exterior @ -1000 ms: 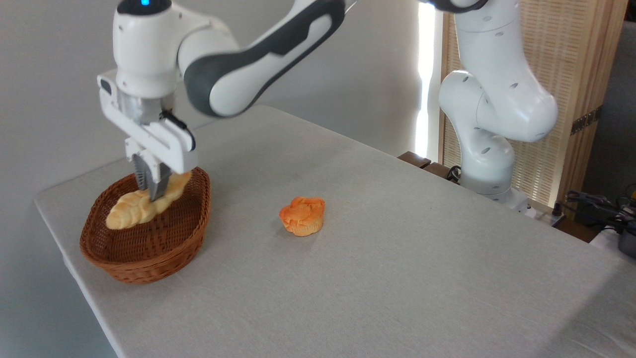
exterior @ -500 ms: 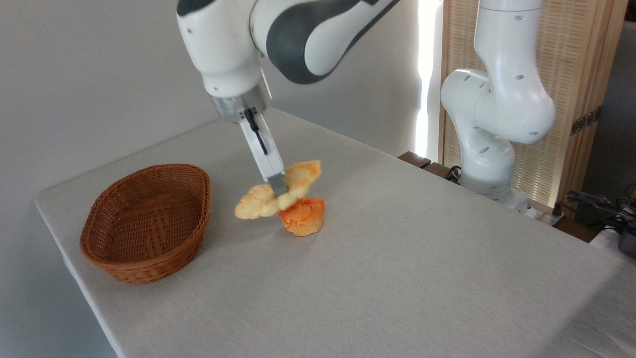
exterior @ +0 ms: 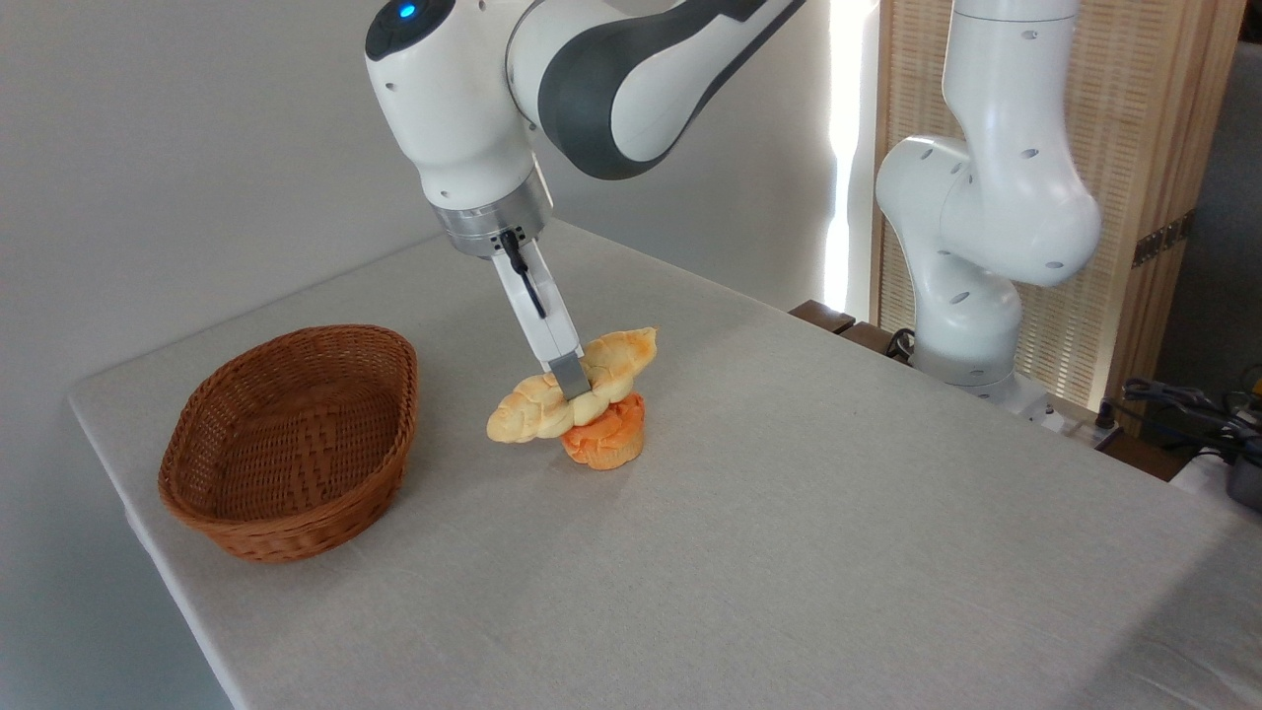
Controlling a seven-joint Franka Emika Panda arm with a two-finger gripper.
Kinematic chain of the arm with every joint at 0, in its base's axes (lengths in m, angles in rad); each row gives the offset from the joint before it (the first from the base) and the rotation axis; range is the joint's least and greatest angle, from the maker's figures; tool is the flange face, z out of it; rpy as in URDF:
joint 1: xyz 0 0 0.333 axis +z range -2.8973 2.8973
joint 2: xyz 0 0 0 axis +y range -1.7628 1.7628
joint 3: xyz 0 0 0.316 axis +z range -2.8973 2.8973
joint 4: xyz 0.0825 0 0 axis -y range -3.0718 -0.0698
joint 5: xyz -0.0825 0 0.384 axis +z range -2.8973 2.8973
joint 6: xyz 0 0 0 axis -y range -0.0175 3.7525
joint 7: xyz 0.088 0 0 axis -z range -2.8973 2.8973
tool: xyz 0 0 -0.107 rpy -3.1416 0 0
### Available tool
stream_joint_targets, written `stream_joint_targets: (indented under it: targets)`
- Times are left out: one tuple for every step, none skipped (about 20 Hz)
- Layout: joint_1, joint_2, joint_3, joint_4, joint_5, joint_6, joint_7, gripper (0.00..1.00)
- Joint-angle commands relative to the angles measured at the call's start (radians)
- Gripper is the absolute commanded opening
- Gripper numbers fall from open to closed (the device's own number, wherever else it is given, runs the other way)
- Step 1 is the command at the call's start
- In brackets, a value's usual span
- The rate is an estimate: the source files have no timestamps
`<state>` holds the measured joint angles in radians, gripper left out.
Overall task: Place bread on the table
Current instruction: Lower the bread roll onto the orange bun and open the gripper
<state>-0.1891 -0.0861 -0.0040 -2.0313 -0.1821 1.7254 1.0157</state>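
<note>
A plain pale grey wall (exterior: 177, 148) is filling the left and centre of the background. A narrow vertical strip of bright daylight (exterior: 846, 148) is showing beside it, glowing between the wall and a light wooden slatted screen (exterior: 1134, 118) that is standing at the right. Dark cables (exterior: 1183, 399) are lying low at the far right edge, near a shadowed grey area (exterior: 1227, 247) behind the screen.

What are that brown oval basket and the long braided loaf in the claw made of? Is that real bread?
The brown oval basket looks like woven wicker: criss-crossed strands show all over its walls. The long pale-golden braided loaf, pinched in the gripper, has a smooth, even, slightly glossy surface, so it is probably a plastic or foam replica, though the picture cannot rule out real bread.
</note>
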Motion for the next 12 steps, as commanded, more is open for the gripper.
stream_joint_targets:
  targets:
    - [-0.003,-0.032,0.056,-0.001,0.003,-0.006,0.014,1.0]
    - [-0.003,-0.043,0.07,0.0,0.001,-0.006,0.015,1.0]
    - [-0.003,-0.046,0.078,0.0,0.001,-0.006,0.015,1.0]
    - [-0.003,-0.05,0.081,0.0,0.001,-0.007,0.015,1.0]
    - [-0.001,-0.05,0.081,0.0,0.0,-0.007,0.015,1.0]
    - [-0.003,-0.05,0.081,0.0,0.001,-0.007,0.018,1.0]
    - [-0.003,-0.05,0.079,0.0,0.001,-0.007,0.02,1.0]
    - [-0.003,-0.05,0.078,0.0,0.0,-0.007,0.017,1.0]
    - [-0.003,-0.05,0.078,0.006,0.0,-0.007,0.017,1.0]
    - [-0.001,-0.05,0.081,0.02,0.0,-0.007,0.017,1.0]
    - [-0.001,-0.05,0.082,0.031,0.001,-0.007,0.015,1.0]
    - [0.0,-0.05,0.091,0.049,0.001,-0.007,0.014,1.0]
